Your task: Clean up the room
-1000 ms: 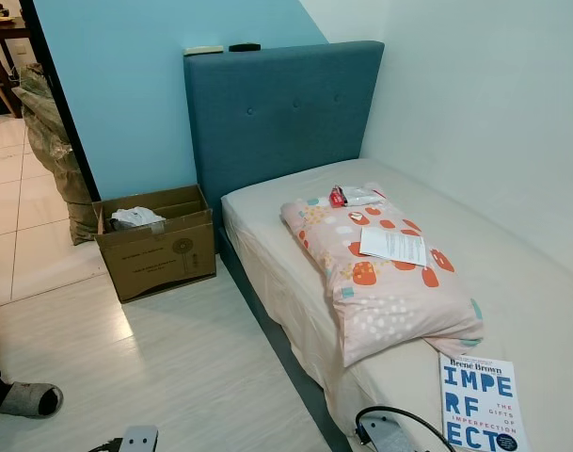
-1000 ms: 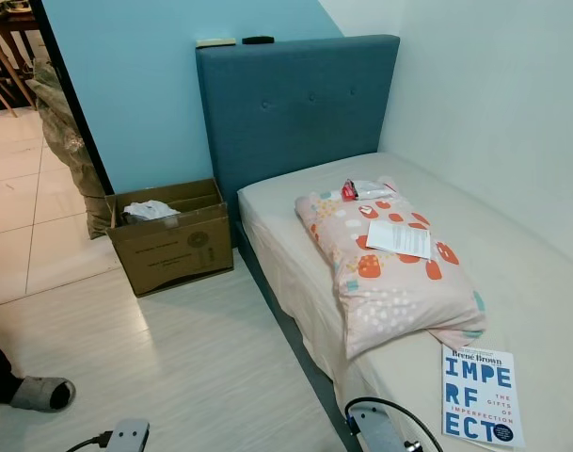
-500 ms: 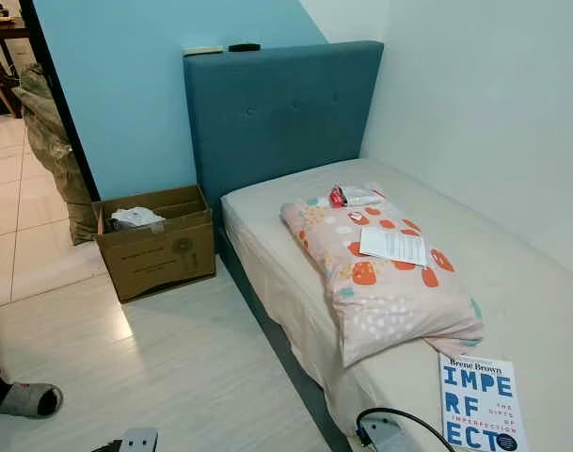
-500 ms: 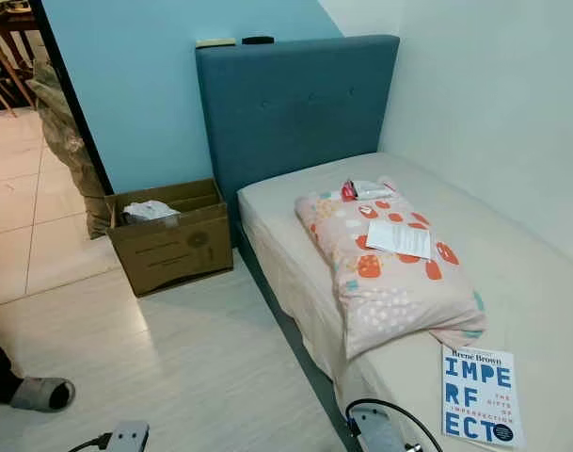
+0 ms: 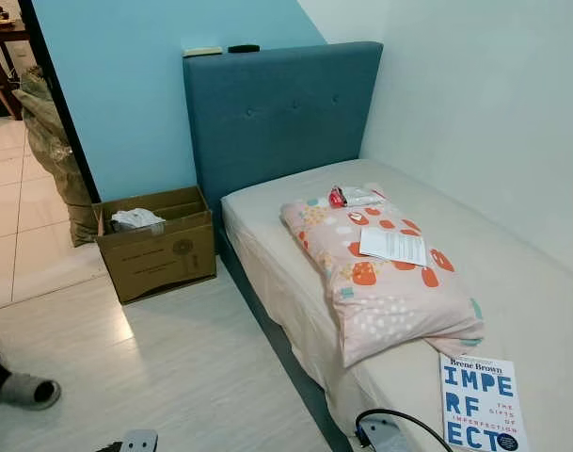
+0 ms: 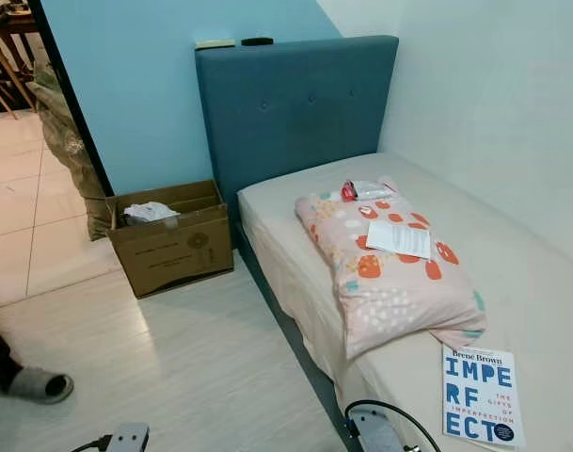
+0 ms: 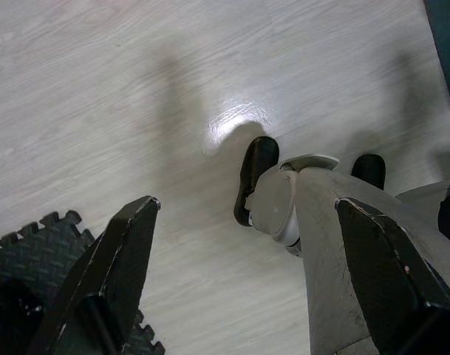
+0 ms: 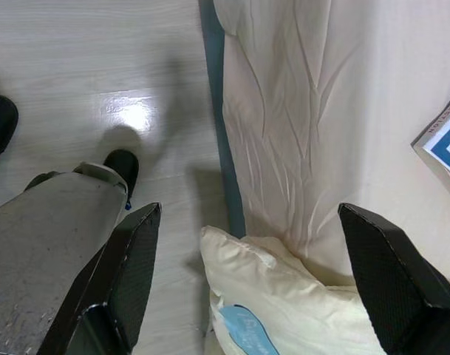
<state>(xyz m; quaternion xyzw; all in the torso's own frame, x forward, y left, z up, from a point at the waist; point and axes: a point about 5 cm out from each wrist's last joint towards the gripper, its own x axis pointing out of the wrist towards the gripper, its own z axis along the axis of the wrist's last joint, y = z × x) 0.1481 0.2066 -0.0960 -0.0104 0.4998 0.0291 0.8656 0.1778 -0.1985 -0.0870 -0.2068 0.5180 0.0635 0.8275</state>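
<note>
Hanging low, both arms idle. Left gripper (image 7: 243,281) has its fingers spread wide with nothing between them, above pale wood floor (image 7: 136,89); a dark foam mat (image 7: 25,251) edge sits beside one finger. Right gripper (image 8: 247,281) is equally wide apart, holding nothing, over the bed's (image 8: 321,111) long floor-side edge.

On the bed: patterned pillow (image 5: 380,273) lies lengthwise near the floor-side edge, starting short of the blue headboard (image 5: 281,118). White paper (image 5: 393,245) rests on the pillow's middle. Red-and-white wrapper (image 5: 352,196) sits at the pillow's headboard end. Book (image 5: 479,403) lies flat just past the pillow's near corner. Cardboard box (image 5: 156,242) with crumpled white stuff inside stands on the floor beside the headboard's left edge. A person's slippered foot (image 5: 23,391) is well left on the floor.
</note>
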